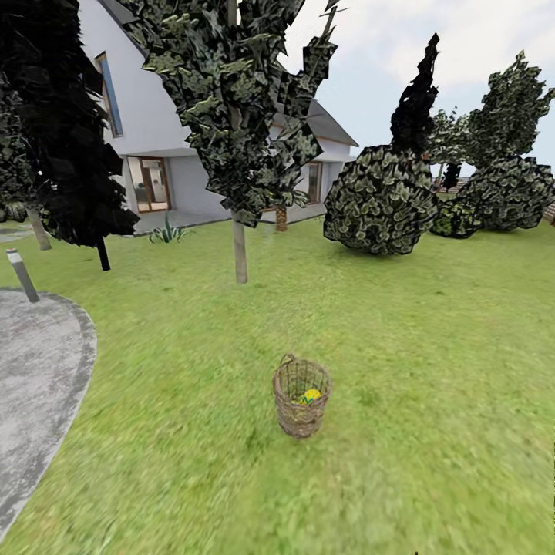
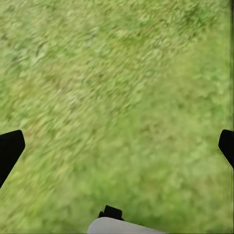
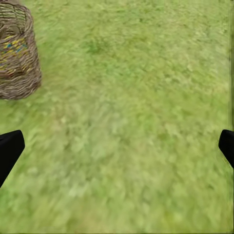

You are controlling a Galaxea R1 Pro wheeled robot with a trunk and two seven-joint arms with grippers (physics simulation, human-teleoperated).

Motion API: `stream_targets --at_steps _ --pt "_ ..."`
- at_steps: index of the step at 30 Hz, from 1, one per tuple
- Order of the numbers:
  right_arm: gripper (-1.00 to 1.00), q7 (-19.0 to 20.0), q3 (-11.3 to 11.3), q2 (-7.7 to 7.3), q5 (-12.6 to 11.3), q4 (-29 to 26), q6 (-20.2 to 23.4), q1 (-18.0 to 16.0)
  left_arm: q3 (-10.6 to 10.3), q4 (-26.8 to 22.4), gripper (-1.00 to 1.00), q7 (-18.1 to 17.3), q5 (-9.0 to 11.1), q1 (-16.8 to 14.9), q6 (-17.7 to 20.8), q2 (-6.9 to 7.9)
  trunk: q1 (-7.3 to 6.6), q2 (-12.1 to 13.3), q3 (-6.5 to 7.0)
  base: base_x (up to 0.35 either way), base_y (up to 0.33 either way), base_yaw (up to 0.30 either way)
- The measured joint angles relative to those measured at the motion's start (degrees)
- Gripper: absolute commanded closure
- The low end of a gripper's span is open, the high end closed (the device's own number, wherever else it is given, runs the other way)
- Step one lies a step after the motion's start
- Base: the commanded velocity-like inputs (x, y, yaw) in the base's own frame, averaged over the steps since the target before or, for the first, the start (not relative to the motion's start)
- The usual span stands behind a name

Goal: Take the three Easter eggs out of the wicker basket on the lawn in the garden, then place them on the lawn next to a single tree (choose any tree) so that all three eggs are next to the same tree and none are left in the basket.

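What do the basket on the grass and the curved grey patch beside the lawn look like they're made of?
The wicker basket looks like brown woven twigs, matte: its open weave lets the yellow Easter eggs show through. The grey patch looks like stone or concrete paving, mottled and dull; which one is unclear.

The wicker basket (image 1: 301, 398) is rough brown woven twig, open enough in its weave that the yellow of the Easter eggs (image 1: 310, 395) shows through its side, and it stands on the lawn (image 1: 432, 331), a matt, mottled green grass. At the near left the patio (image 1: 38, 378) is grey, speckled and stony-looking, with a dull grey post (image 1: 22, 275) beside it. Farther off, the tree (image 1: 240, 251) has a bare, pale, matt trunk, and the house (image 1: 166, 116) has smooth white walls.
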Motion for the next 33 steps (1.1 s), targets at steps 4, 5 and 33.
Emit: stream_targets --at_steps 4,5,33 --pt "-1.00 0.0 0.1 -0.29 0.3 0.1 0.0 0.0 0.0 0.0 -1.00 0.0 0.0 0.0 0.0 0.00 0.00 0.0 0.00 0.108 -0.320 0.002" --pt "-1.00 0.1 0.1 -0.45 0.4 0.2 0.0 0.0 0.0 0.0 -1.00 0.0 0.0 0.0 0.1 0.00 0.00 0.0 0.00 0.096 -0.320 0.001" --pt "-1.00 0.1 -0.1 -1.25 0.4 0.2 0.0 0.0 0.1 0.0 -1.00 0.1 0.1 0.0 0.0 0.00 0.01 0.0 0.00 0.013 -0.076 0.045"
